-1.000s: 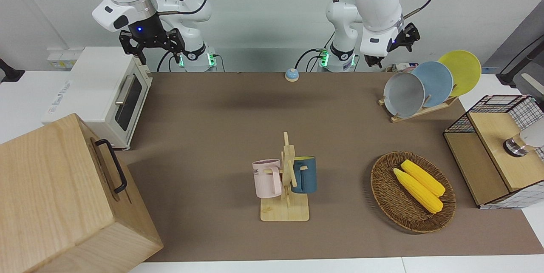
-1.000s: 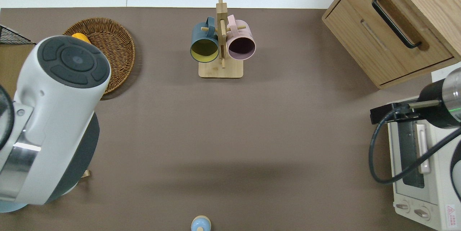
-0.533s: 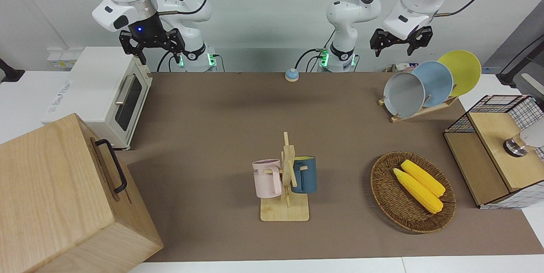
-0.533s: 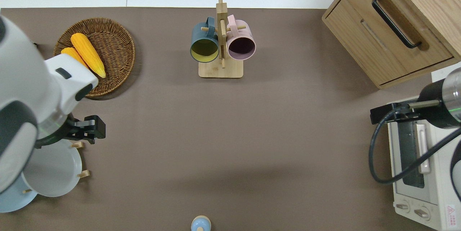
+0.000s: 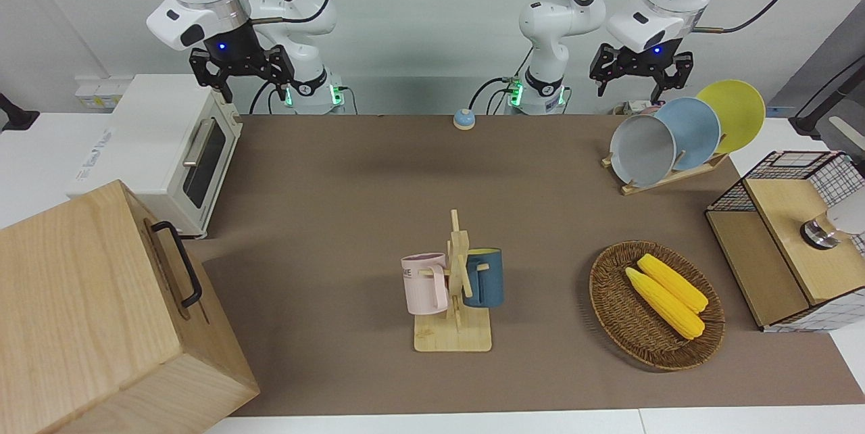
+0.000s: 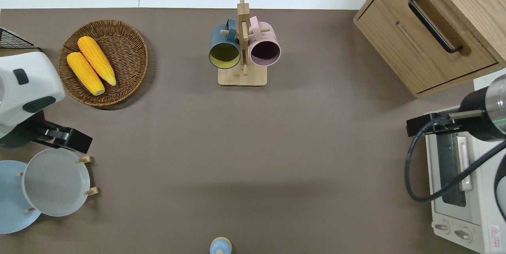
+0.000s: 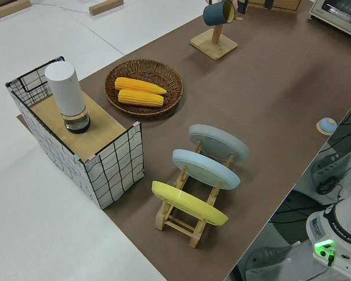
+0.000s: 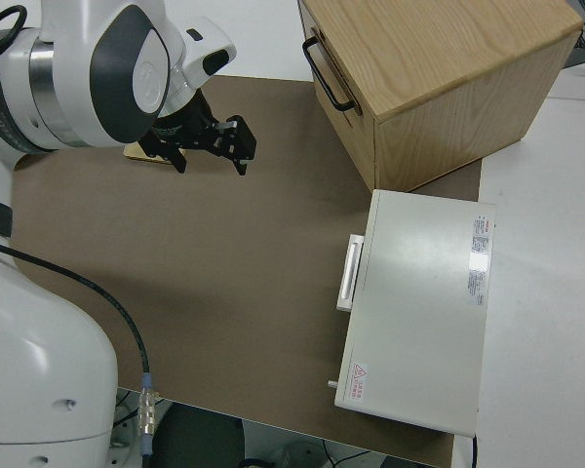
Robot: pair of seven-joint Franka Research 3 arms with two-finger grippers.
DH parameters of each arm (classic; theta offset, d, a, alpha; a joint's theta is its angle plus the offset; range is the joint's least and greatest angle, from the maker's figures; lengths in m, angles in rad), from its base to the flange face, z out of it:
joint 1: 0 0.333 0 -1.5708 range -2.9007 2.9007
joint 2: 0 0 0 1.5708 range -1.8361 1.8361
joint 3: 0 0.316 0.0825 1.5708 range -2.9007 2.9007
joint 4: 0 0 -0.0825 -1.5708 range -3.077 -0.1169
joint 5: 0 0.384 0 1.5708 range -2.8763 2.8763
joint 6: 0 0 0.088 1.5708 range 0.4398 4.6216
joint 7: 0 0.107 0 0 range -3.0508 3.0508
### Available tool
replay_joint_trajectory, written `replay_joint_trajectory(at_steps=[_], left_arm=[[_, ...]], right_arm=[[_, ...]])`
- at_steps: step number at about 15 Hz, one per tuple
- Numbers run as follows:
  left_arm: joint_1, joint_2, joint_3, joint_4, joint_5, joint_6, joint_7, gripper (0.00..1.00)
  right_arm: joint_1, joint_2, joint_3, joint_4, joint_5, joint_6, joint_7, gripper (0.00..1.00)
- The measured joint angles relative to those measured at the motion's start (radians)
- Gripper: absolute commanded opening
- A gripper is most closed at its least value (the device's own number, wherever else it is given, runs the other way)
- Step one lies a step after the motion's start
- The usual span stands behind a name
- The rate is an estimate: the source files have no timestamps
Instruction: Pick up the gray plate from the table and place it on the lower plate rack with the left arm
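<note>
The gray plate stands tilted on the lower plate rack, in the slot farthest from the robots; it also shows in the overhead view and the left side view. The rack stands on the table toward the left arm's end. My left gripper is open and empty, raised in the air, over the table between the rack and a wicker basket in the overhead view. My right gripper is parked, open and empty.
A sky-blue plate and a yellow plate share the rack. A wicker basket with two corn cobs, a wire-sided box, a mug tree with two mugs, a toaster oven, a wooden cabinet and a small bell stand on the table.
My left arm has risen and swung away from the rack toward the left arm's end of the table, uncovering the plates and basket in the overhead view. The gray plate stays on the rack.
</note>
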Motion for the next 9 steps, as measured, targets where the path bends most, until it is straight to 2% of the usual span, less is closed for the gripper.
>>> replay_joint_trajectory(at_steps=[6,9], left_arm=[[0.025,0.005,0.010,-0.014,-0.044,0.088,0.148,1.00],[0.043,0.008,0.017,-0.027,-0.063,0.109,0.168,1.00]], right_arm=[[0.000,0.000,0.000,0.000,0.000,0.000,0.000,0.987],[0.000,0.000,0.000,0.000,0.000,0.000,0.000,0.990]])
